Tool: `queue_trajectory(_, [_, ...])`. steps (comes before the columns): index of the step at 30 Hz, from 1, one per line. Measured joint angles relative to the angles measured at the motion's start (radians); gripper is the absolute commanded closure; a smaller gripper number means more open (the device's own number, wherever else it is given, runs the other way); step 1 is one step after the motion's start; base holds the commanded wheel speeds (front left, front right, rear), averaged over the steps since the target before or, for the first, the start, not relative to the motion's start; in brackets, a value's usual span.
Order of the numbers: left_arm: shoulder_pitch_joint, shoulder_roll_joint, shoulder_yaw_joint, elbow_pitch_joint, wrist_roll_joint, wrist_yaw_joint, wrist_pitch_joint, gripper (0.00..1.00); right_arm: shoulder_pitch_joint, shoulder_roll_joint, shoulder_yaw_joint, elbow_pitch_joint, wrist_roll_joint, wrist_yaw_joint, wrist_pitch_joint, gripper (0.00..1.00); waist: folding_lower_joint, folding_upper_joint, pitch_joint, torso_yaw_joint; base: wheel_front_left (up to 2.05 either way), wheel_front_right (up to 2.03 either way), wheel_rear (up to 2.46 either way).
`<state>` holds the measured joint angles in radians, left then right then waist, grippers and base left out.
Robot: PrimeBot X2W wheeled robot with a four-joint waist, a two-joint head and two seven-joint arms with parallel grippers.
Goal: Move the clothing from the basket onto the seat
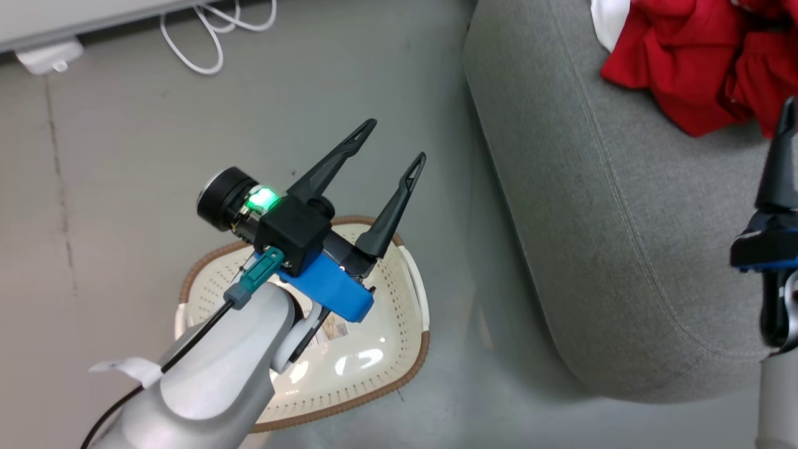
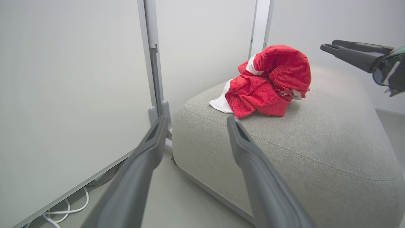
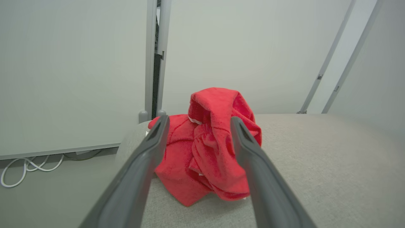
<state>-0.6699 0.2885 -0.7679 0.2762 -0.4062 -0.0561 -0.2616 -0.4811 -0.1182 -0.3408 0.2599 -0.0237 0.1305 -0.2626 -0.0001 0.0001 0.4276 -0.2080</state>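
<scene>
The red clothing (image 1: 686, 62) with white trim lies crumpled in a heap on the light grey seat (image 1: 623, 218), near its far corner. My right gripper (image 3: 199, 121) is open just short of the heap (image 3: 215, 158), fingers wide apart and holding nothing; one dark finger shows at the head view's right edge (image 1: 782, 162). The cream basket (image 1: 411, 368) with a brown rim stands on the floor left of the seat, its bare bottom and paper label showing. My left gripper (image 1: 396, 142) hovers open above the basket, and from it the clothing (image 2: 269, 82), the seat (image 2: 300, 142) and the right gripper (image 2: 329, 45) are visible.
White cables (image 1: 212, 37) and a white adapter (image 1: 50, 56) lie on the grey floor by the white wall panels (image 2: 63, 95). A narrow strip of floor (image 1: 474, 249) separates basket and seat.
</scene>
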Motion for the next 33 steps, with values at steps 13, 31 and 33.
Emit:
queue_trajectory(13, [0.218,-0.04,0.259,-0.069,0.039,0.051,-0.001,0.0,0.152,0.046,0.169,-0.109,0.04,0.0,0.0,0.0,-0.0002,0.0,-0.16,0.111,0.0,0.0,0.0])
queue_trajectory(31, [0.493,-0.141,0.622,-0.075,0.147,0.007,-0.001,0.0,0.316,0.066,0.255,-0.137,0.075,0.0,0.0,0.0,-0.0001,0.0,-0.305,0.243,0.0,0.0,0.0])
queue_trajectory(33, [0.513,-0.151,0.648,-0.075,0.158,0.003,-0.001,0.0,0.33,0.067,0.261,-0.134,0.086,0.0,0.0,0.0,-0.0001,0.0,-0.315,0.247,0.0,0.0,0.0])
